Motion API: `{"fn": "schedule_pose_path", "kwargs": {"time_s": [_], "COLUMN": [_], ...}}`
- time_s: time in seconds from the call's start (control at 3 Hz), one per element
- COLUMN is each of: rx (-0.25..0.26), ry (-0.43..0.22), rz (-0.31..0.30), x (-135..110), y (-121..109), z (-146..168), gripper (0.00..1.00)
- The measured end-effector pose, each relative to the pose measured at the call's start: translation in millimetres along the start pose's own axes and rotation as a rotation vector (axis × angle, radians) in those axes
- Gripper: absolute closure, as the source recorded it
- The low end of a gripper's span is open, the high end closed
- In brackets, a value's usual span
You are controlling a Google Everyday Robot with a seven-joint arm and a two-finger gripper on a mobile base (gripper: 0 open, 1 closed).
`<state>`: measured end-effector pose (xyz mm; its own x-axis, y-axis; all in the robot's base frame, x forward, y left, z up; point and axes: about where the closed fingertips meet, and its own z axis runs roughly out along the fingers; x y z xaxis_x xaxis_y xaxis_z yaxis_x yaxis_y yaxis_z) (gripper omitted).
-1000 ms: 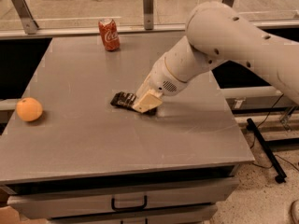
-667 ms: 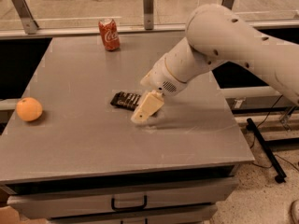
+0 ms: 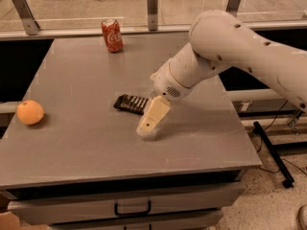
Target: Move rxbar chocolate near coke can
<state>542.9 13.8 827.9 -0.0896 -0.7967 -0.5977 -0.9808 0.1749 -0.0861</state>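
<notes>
1. Change noted: a second ago the gripper [image 3: 146, 127] sat at the end of the snack bar [image 3: 130, 103] that lies farther from the can [image 3: 112, 35]. It has since opened wider, and its tip is now low over the table [image 3: 86, 147], farther from the can than the bar is, on the front side.
2. The snack bar has not shifted over that same second. It lies flat on the table, well apart from the can and toward the front, with a wide stretch of bare tabletop between the two.
3. Gripper state: it is released, not clenched. We see nothing carried in it, and the bar rests on the table rather than in its grasp.
4. The arm [image 3: 230, 51] reaches in from the side. The gripper's upper part overlaps the bar's far-from-can end in this view, so we cannot say whether they touch.
5. The can stands upright near the back edge. An orange [image 3: 30, 112] sits well apart from the can, near the side edge, and is not involved.
6. Reading: the gripper's opening brought the bar no closer to the can. We judge the task barely begun, since a firm hold or a push toward the can is still needed.
</notes>
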Motion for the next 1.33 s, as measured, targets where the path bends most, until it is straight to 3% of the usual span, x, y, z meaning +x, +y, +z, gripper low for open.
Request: {"fn": "schedule_pose_path", "kwargs": {"time_s": [0.33, 1.33], "rx": [-0.009, -0.009], "ry": [0.004, -0.011], "rz": [0.016, 0.019], "x": [7.7, 2.0], "y": [0.0, 1.0], "z": [6.4, -2.0], "gripper": [0.17, 0.87]}}
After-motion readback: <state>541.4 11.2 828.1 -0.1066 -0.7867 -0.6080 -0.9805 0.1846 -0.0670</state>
